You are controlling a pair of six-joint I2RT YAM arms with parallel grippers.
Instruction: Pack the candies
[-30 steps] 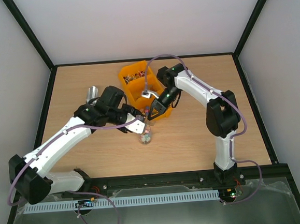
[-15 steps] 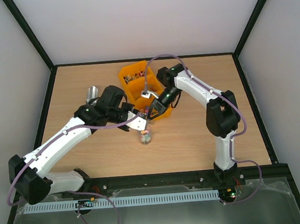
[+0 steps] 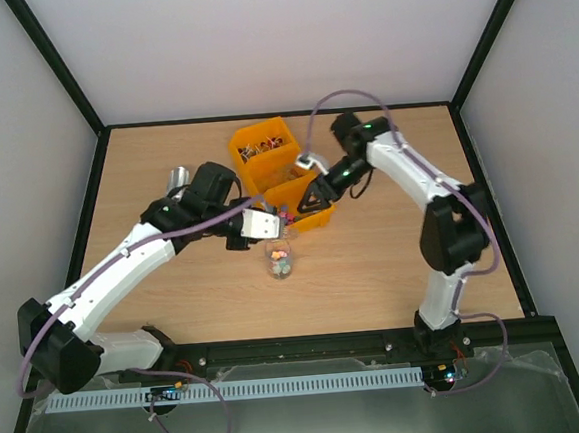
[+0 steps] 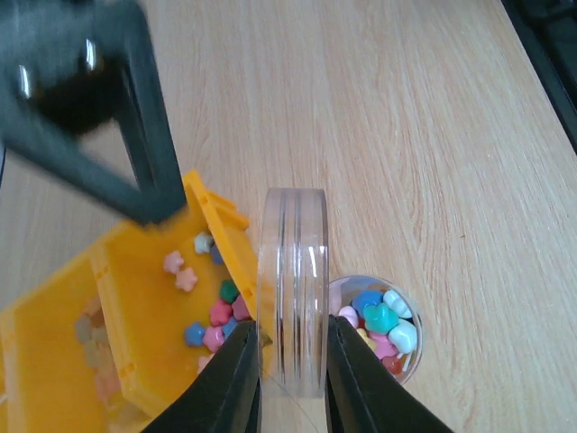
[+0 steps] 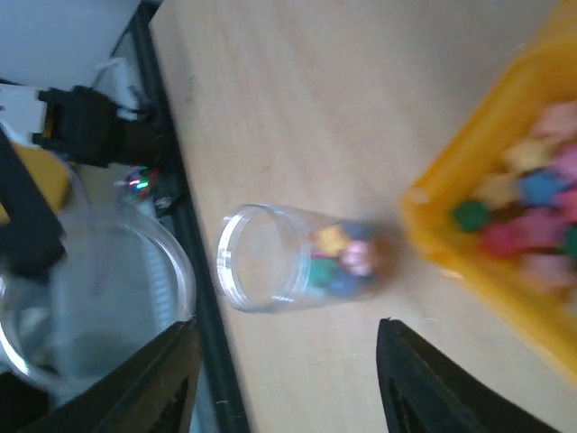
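A clear round lid point(image 4: 293, 280) stands on edge between my left gripper's point(image 4: 293, 356) jaws, which are shut on it. Just below and right of it, an open clear jar point(image 4: 374, 329) stands on the table, holding pink, blue, teal and white candies point(image 4: 383, 317). More candies point(image 4: 212, 316) lie in the orange bin point(image 4: 117, 352) beside it. From above, my left gripper point(image 3: 268, 225) hangs just above the jar point(image 3: 280, 261). My right gripper point(image 3: 306, 201) is open over the bin's near corner, holding nothing. Its wrist view shows the jar point(image 5: 293, 257) ahead of its spread fingers point(image 5: 162, 379).
The orange bin point(image 3: 263, 138) has three compartments and sits mid-table behind the jar. A silver metal scoop point(image 3: 178, 176) lies left of the bin, behind my left arm. A black frame rail point(image 3: 310, 347) runs along the table's near edge.
My right gripper has opened and drawn back to the right, toward the bin. My left gripper has closed on the lid and shifted slightly back above the jar.
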